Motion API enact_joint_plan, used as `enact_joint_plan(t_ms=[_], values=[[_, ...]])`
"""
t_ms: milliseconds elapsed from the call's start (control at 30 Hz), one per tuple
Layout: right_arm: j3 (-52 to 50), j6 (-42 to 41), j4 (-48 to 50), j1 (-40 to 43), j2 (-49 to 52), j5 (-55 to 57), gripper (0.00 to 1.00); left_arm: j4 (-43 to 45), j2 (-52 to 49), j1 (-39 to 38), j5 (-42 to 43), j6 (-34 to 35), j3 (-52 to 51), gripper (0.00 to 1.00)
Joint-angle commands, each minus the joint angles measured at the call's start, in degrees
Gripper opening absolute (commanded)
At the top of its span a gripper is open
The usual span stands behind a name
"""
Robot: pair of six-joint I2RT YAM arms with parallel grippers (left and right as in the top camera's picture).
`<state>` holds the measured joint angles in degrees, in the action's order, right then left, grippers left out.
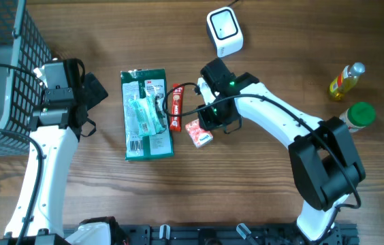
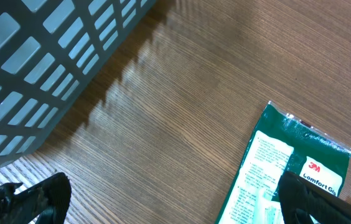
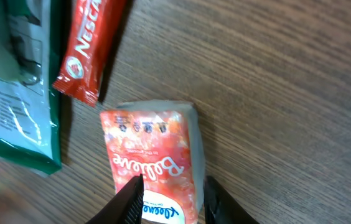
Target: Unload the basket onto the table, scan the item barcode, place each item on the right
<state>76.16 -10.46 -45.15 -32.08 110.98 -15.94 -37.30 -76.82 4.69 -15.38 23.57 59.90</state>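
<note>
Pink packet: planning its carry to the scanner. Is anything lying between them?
Nothing visible on the table between the pink packet and the white scanner; only the right gripper straddling the packet is above it. The red stick lies to one side.

Item: small soft pack [image 3: 154, 158] in a red-orange floral wrapper with white script reading "Believe"; a pale side edge shows.
Pose: lying flat on the wooden table [image 1: 246, 197], printed face up, slightly skewed.
Place: near the table's middle, just beside the red Nescafé stick [image 3: 85, 46] but not touching it; its near end sits between the right gripper's [image 3: 172, 202] fingers.
Scanner: white, rounded-square barcode scanner [image 1: 224, 30] with a dark-rimmed window, at the far edge, well apart from the pack.
</note>
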Motion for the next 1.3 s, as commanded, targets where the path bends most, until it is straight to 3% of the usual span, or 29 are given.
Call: enact_joint_plan(t_ms=[0, 533, 633, 733, 967, 1267], values=[[-1.4, 0.0, 0.8, 0.1, -1.4, 0.9, 0.33, 0.0, 0.3, 0.3, -0.8, -0.7, 0.5, 1.00], [-10.2, 0.0, 10.0, -0.3, -1.3, 1.0, 0.31, 0.0, 0.3, 0.3, -0.7, -0.7, 0.5, 1.00], [-10.3, 0.0, 10.2, -0.2, -1.3, 2.4, 0.22, 0.0, 0.3, 0.3, -0.7, -0.7, 0.5, 1.00], [-10.3, -0.1, 10.2, -0.2, -1.3, 2.4, 0.20, 0.0, 0.3, 0.3, -0.7, -0.7, 0.5, 1.00], [-7.1, -0.1, 9.7, -0.2, -2.4, -1.3, 0.36, 0.0, 0.3, 0.3, -0.7, -0.7, 0.5, 1.00], [-6.3, -0.2, 9.3, -0.2, -4.2, -2.6, 0.36, 0.0, 0.3, 0.3, -0.7, -0.7, 0.5, 1.00]])
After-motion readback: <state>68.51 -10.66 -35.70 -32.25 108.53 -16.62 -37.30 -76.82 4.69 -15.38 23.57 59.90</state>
